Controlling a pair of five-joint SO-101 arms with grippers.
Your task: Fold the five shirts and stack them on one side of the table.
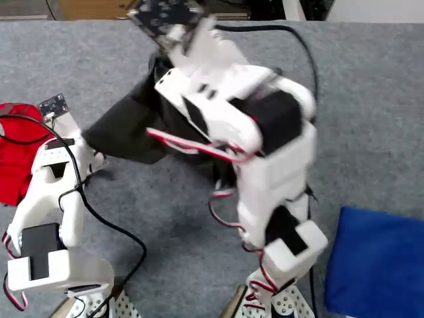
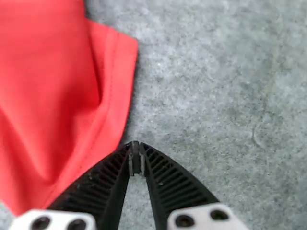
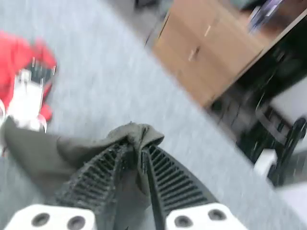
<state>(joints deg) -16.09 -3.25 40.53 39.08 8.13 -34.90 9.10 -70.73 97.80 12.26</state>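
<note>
Grey felt covers the table (image 1: 371, 99) in the high view. The right arm (image 1: 271, 165) stands tall over the middle, and a dark shirt (image 1: 126, 136) hangs from it with its lower part trailing on the felt. A red shirt (image 1: 16, 159) lies crumpled at the left edge beside the left arm (image 1: 46, 199). A blue shirt (image 1: 381, 262) lies folded flat at the near right corner.

In the left wrist view, the left gripper (image 2: 135, 160) has its jaws closed tip to tip with nothing between them. It sits over bare felt just beside the red shirt's edge (image 2: 57, 96).

In the right wrist view, the right gripper (image 3: 136, 153) is clamped on a small bunched fold of the dark shirt (image 3: 48, 148), and the rest drapes away below.

The grip takes only a pinch of cloth. A quick swing could pull the shirt free, and I judge it would then drop in a heap. Its trailing end lies close to the left arm and might snag there.

No label, print or other writing can be read on any shirt.
</note>
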